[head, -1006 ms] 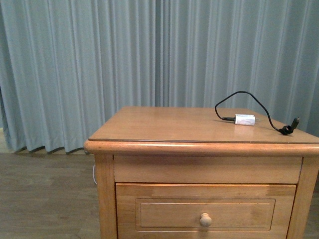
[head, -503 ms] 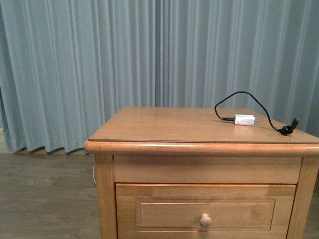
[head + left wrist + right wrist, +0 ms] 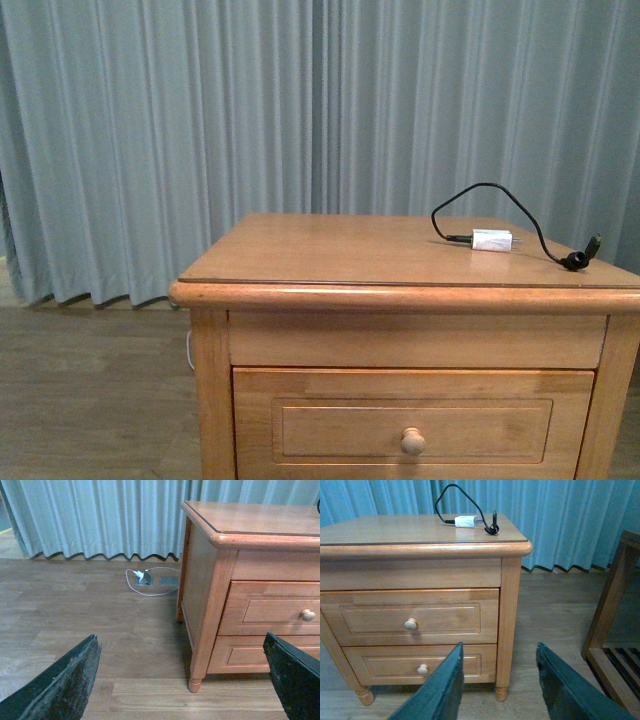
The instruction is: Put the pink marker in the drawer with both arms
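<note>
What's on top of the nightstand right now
On the nightstand top lies a small white charger plug with a looping black cable, near the right rear. No pink marker shows there. The drawer is shut, so its inside is hidden.

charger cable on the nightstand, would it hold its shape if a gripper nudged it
Probably not: the black cable arcs in a loose loop, so it looks floppy. The white plug seems small and light, likely to slide on the smooth nightstand top and drag the cable along.
</note>
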Controlling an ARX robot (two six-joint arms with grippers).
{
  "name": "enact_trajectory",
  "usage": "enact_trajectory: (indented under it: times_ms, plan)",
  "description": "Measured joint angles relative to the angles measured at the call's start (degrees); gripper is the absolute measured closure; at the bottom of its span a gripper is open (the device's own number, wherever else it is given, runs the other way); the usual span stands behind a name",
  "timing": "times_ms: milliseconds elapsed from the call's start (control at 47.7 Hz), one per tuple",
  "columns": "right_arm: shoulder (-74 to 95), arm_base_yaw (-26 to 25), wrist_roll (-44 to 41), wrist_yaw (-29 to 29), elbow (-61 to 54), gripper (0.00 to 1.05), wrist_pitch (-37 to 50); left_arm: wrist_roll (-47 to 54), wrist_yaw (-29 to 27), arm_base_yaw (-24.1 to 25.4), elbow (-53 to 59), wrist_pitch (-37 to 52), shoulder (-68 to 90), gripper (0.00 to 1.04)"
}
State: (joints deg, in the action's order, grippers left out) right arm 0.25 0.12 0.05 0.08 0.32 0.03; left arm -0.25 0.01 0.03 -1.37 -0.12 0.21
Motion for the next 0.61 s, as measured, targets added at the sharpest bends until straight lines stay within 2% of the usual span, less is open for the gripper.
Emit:
enact_trajectory:
  times_ms: [272, 608]
  plan:
    - [0.0, 0.0, 0.0, 0.0, 0.0, 0.08, 0.0, 0.0, 0.0, 0.0, 0.0, 0.0, 0.0, 0.06]
    - [0.0, 0.0, 0.0, 0.0, 0.0, 0.08, 0.0, 0.0, 0.0, 0.0, 0.0, 0.0, 0.0, 0.06]
